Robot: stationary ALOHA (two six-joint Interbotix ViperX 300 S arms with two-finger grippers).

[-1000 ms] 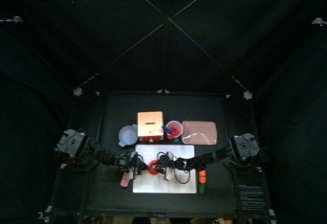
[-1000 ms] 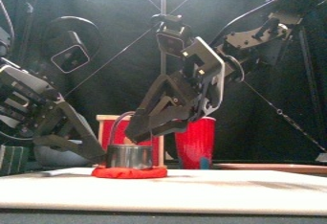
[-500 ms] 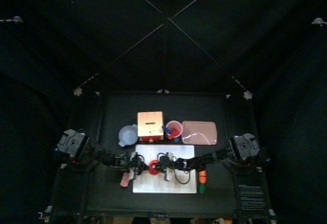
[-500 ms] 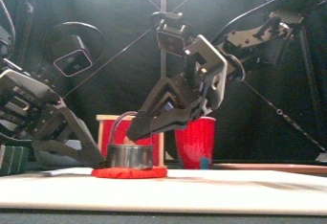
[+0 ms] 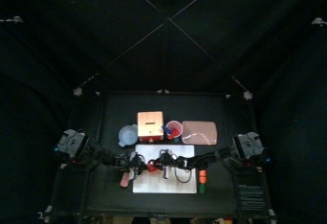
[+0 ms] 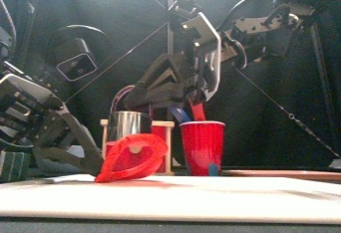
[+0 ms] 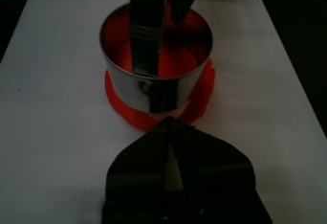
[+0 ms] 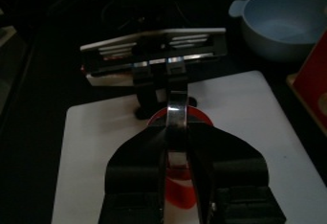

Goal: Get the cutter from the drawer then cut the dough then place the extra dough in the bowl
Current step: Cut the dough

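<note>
Up came the round metal cutter (image 6: 127,124), wire handle (image 7: 151,12) clamped in my right hand (image 8: 171,113), red dough ring (image 6: 130,159) clinging: cut done, strip it next.

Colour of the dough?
The dough ring around the cutter is red; the front view shows it best.

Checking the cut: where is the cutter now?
Front view: the cutter is held above the white board, left of the red cup, red dough tilted below it.

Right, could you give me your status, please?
Right tool shut on cutter handle, raised. Dough ring hangs tilted round it. Left tool at ring's edge.
</note>
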